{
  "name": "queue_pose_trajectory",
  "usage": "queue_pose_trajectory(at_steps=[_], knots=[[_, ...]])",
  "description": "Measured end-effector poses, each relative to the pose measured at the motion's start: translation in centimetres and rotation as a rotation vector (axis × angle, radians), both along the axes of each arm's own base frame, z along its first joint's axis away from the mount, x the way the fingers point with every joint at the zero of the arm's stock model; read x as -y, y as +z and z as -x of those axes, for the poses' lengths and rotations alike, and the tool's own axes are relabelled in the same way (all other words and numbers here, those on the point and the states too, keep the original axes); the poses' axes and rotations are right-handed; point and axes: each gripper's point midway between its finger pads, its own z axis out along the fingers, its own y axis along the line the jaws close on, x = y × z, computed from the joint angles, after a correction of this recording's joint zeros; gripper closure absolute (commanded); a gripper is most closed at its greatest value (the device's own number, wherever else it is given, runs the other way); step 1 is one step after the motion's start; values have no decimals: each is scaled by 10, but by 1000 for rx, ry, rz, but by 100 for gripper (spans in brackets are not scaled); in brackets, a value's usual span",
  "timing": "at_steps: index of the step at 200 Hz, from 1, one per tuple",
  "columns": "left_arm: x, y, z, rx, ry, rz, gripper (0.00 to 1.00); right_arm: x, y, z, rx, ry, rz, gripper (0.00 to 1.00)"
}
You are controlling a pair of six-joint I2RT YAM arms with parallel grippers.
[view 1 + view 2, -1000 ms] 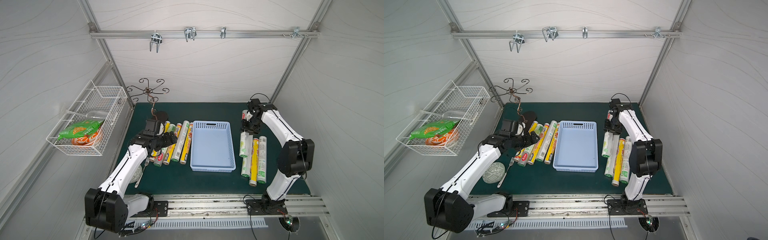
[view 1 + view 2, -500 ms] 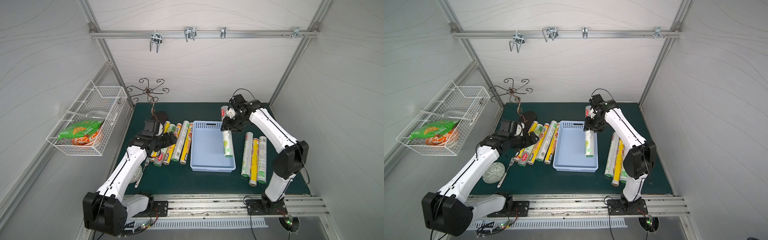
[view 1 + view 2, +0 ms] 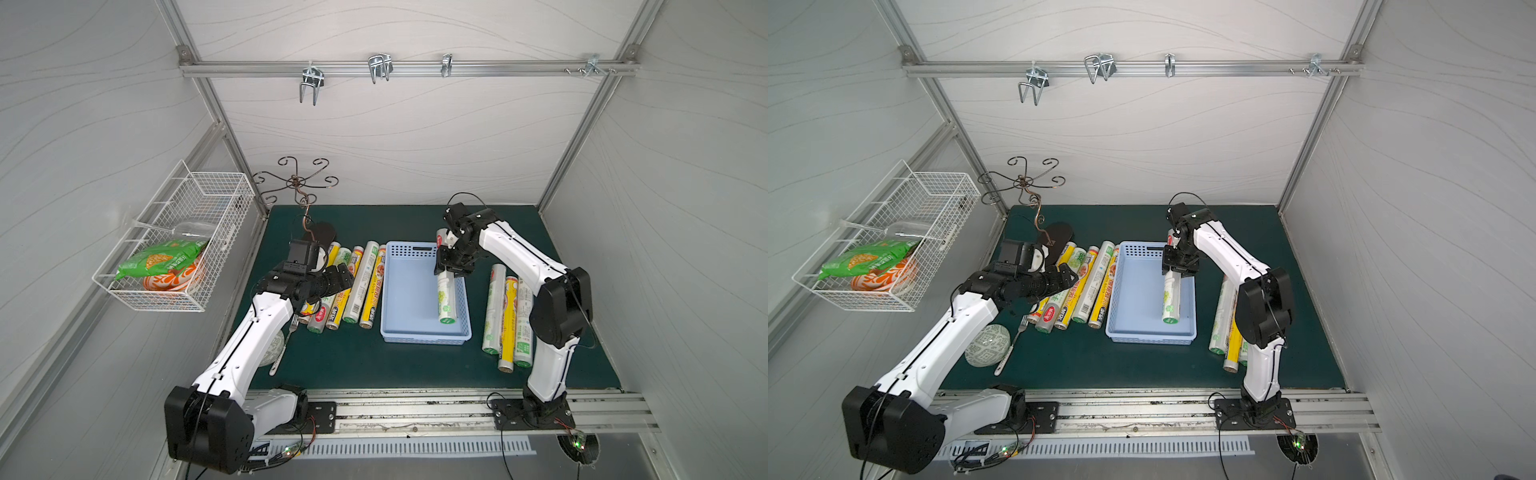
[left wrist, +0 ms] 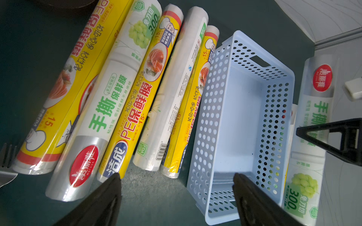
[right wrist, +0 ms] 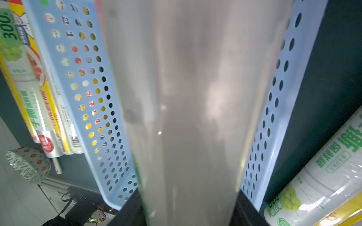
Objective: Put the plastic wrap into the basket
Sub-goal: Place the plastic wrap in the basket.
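Observation:
The light blue basket (image 3: 409, 299) (image 3: 1138, 291) lies mid-table, and its perforated wall (image 4: 241, 109) (image 5: 82, 97) shows in both wrist views. My right gripper (image 3: 451, 266) (image 3: 1179, 266) (image 5: 188, 207) is shut on a white, green-printed roll of plastic wrap (image 3: 445, 297) (image 3: 1170, 299) (image 5: 192, 97) (image 4: 313, 109). It holds the roll lengthwise over the basket's right side, near end tilted down. I cannot tell whether that end touches the floor. My left gripper (image 3: 343, 276) (image 3: 1065, 276) (image 4: 176, 180) hovers open and empty over several rolls (image 3: 360, 286) (image 4: 137, 88) left of the basket. Three more rolls (image 3: 507, 320) lie to its right.
A white wire basket (image 3: 174, 249) holding a snack bag hangs on the left wall. A curly metal hook stand (image 3: 297, 183) rises at the back left. A fork (image 3: 1011, 345) and a patterned bowl (image 3: 987, 345) lie beside my left arm.
My right arm lifted a roll from the row right of the basket, carried it left over the basket and lowered it. My left arm barely moved.

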Motion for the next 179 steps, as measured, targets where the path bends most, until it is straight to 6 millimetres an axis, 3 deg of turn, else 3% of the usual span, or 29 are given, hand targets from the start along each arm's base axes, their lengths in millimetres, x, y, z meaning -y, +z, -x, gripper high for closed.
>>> queue_pose_trajectory(at_steps=[72, 179], knots=[[0, 0, 0, 0, 0, 1, 8, 6, -48, 2, -51, 2, 80, 65], [0, 0, 0, 1, 0, 1, 8, 7, -96, -7, -61, 8, 155, 62]])
